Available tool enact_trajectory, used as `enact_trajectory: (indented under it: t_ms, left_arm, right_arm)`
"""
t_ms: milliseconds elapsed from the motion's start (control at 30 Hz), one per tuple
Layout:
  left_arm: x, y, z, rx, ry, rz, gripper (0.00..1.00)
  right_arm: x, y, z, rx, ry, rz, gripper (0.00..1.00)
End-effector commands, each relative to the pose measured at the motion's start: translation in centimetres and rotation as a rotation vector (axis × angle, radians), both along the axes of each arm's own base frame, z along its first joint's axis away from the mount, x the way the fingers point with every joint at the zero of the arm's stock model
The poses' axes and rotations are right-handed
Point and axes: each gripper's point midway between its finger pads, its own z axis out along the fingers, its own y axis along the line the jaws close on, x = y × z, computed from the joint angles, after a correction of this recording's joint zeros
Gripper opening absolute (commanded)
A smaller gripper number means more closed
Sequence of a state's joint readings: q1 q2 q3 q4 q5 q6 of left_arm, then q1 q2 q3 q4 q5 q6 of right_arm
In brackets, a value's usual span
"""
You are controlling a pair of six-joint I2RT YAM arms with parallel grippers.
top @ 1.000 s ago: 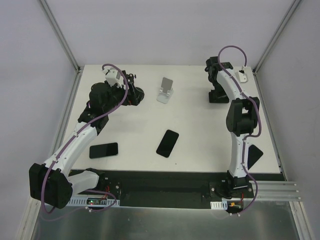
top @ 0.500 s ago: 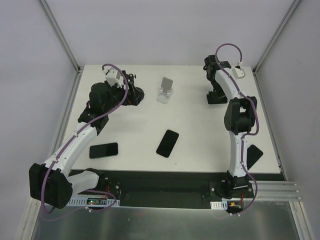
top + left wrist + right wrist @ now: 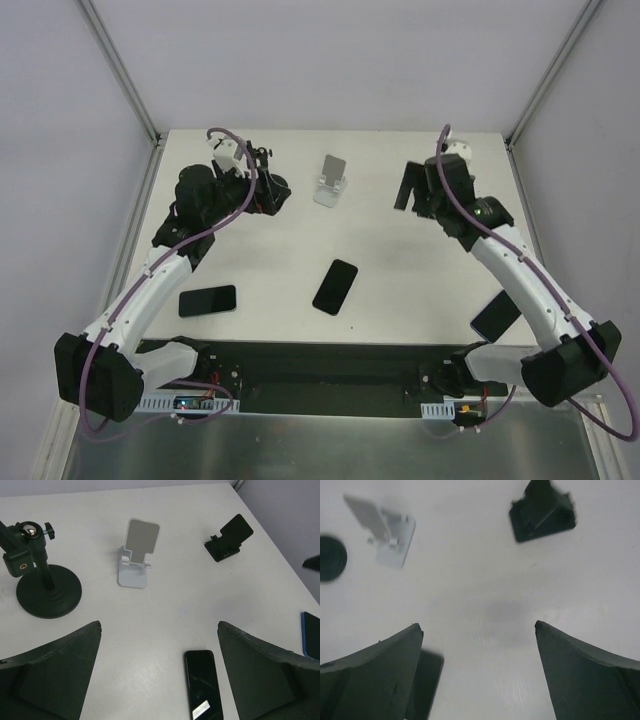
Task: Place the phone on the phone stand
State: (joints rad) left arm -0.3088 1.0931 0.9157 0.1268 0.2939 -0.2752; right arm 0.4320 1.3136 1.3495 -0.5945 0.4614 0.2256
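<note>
A black phone [image 3: 335, 287] lies flat near the table's middle; it also shows in the left wrist view [image 3: 204, 682] and, partly behind a finger, in the right wrist view [image 3: 424, 680]. A white phone stand [image 3: 332, 180] stands at the back centre, empty, and shows in both wrist views [image 3: 136, 555] [image 3: 382, 530]. My left gripper [image 3: 275, 190] is open and empty, held above the table left of the stand [image 3: 159, 624]. My right gripper [image 3: 414, 192] is open and empty, held right of the stand [image 3: 477, 626]; its view is blurred.
A black phone stand [image 3: 229, 537] sits right of the white one [image 3: 542, 512]. A black tripod mount on a round base [image 3: 42, 580] stands at the back left. A second black phone [image 3: 207, 300] lies front left, and a blue-edged phone [image 3: 497, 315] front right.
My right arm has unfolded from the back right corner; its elbow swung out to the right and its gripper came left and nearer, off the black stand. My left arm barely moved.
</note>
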Motion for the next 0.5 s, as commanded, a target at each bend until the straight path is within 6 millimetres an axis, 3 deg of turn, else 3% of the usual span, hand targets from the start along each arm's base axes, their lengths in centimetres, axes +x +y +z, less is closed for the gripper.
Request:
enact_trajectory:
  t_ms: [0,67,100,133,167,233,300,367,400,433,467]
  left_arm:
    - [-0.2,-1.5,-1.3,0.054,0.108,-0.090,0.98]
    - [-0.4,-2.3,-2.0,0.094,0.163,-0.076,0.96]
    - [-0.1,-2.1,-3.7,0.149,0.213,-0.020,0.96]
    - [-0.9,-2.2,-5.3,0.198,0.269,0.000,0.97]
    - [-2.5,-4.1,-6.5,0.242,0.296,-0.032,0.99]
    - [-3.8,-4.2,-9.8,0.319,0.393,0.049,0.99]
    - [-6.2,-6.3,-12.1,0.370,0.465,0.024,0.99]
    - [-7.4,-7.0,-14.2,0.480,0.500,0.035,0.99]
    - [-8.9,-8.5,-14.7,0.522,0.504,-0.009,0.99]
    - [-8.9,-9.6,-14.2,0.528,0.501,-0.027,0.99]
    - [-9.8,-9.9,-16.1,0.600,0.560,-0.052,0.99]
  right_arm:
    - [-7.2,4.8,-8.0,0.092,0.267,0.383,0.96]
    - [-10.4,5.3,-9.6,0.178,0.320,0.418,0.96]
    - [-11.4,5.1,-9.8,0.189,0.329,0.418,0.96]
    - [-12.2,4.8,-10.2,0.191,0.341,0.411,0.96]
    - [-13.1,4.5,-9.7,0.205,0.313,0.412,0.96]
    - [-14.4,3.6,-10.3,0.197,0.318,0.402,0.96]
    - [-15.4,2.8,-9.2,0.196,0.259,0.412,0.96]
    - [-16.1,1.6,-8.0,0.181,0.197,0.393,0.96]
    - [-16.4,1.4,-7.8,0.181,0.182,0.392,0.96]
    - [-16.6,1.3,-7.6,0.185,0.163,0.400,0.96]
    - [-17.0,1.1,-7.0,0.194,0.126,0.406,0.96]
